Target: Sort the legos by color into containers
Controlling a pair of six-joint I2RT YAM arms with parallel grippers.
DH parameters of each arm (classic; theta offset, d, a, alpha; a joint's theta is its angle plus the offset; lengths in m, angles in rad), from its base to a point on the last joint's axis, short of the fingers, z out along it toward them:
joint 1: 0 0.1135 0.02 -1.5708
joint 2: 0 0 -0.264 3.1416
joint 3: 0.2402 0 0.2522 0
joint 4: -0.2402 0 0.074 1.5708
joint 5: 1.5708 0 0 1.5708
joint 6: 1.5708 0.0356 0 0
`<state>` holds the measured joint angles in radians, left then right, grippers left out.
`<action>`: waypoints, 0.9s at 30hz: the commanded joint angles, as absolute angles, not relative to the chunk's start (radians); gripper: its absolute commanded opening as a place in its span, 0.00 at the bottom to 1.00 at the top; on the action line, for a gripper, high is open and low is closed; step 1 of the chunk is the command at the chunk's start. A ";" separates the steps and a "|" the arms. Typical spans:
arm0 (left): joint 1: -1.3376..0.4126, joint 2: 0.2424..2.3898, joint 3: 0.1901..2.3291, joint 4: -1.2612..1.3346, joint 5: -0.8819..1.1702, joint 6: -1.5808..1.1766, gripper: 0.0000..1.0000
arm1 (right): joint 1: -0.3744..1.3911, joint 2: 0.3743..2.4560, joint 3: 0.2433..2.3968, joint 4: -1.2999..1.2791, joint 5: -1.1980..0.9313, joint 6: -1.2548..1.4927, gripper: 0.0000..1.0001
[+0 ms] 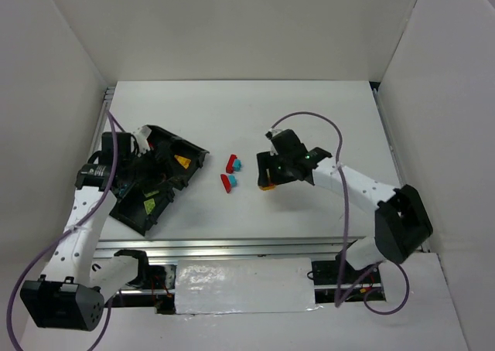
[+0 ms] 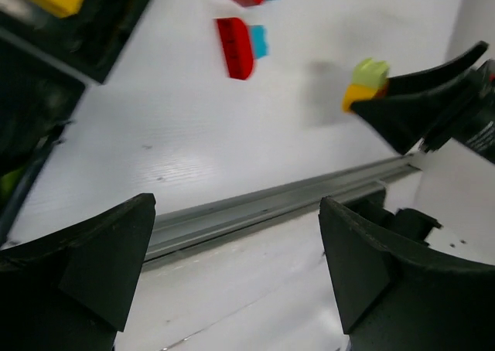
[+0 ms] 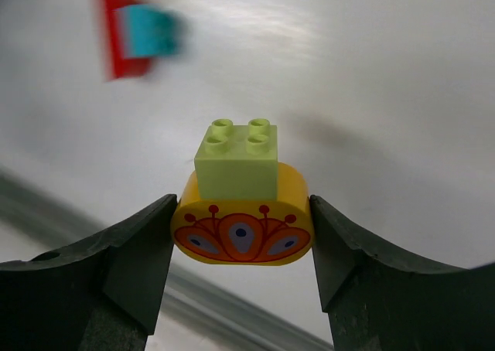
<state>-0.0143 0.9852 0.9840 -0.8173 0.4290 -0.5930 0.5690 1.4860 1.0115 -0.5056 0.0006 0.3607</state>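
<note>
Right tool (image 3: 241, 241): clamped on an orange-yellow brick (image 3: 232, 216), one finger pressed to each rounded end. The brick's front face carries a red and blue fan-like print. A lime green brick (image 3: 236, 161) with four studs sits stacked on top of it, so the two are held as one piece. The stack hangs above the surface (image 1: 309, 119); the left wrist view shows a shadow beside it.

Near pair (image 1: 228, 182): a red brick joined to a cyan one, lying on the surface just left of my right tool. Far pair (image 1: 233, 163): again red with cyan, a little farther from my bases, close to the first but apart from it. Both lie between the right tool and the tray.

Black tray (image 1: 197, 151): at the left of the surface, turned at an angle. One yellow brick (image 1: 182, 161) lies in the compartment nearest the two pairs. Green bricks (image 1: 148, 205) lie in the compartment nearest my bases. The other compartments are partly hidden by my left arm.

Left tool (image 2: 232, 266): fingers wide apart, holding nothing, over the tray.
</note>
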 commanded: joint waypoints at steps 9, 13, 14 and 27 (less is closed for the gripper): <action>-0.242 1.092 0.996 -0.349 0.800 -0.965 0.99 | 0.814 1.345 1.196 -0.460 -0.548 0.158 0.00; -0.328 1.111 0.986 -0.298 0.786 -1.034 0.99 | 0.839 1.330 1.204 -0.404 -0.577 0.187 0.00; -0.357 1.115 0.989 -0.308 0.776 -1.032 0.99 | 0.847 1.331 1.209 -0.399 -0.581 0.190 0.00; -0.410 1.112 0.933 -0.357 0.735 -1.011 0.80 | 0.851 1.276 1.193 -0.365 -0.473 0.201 0.00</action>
<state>-0.4034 1.1221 0.9257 -0.3698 0.7277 -1.0233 0.8463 1.3312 1.1667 -0.4252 -0.5083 0.2039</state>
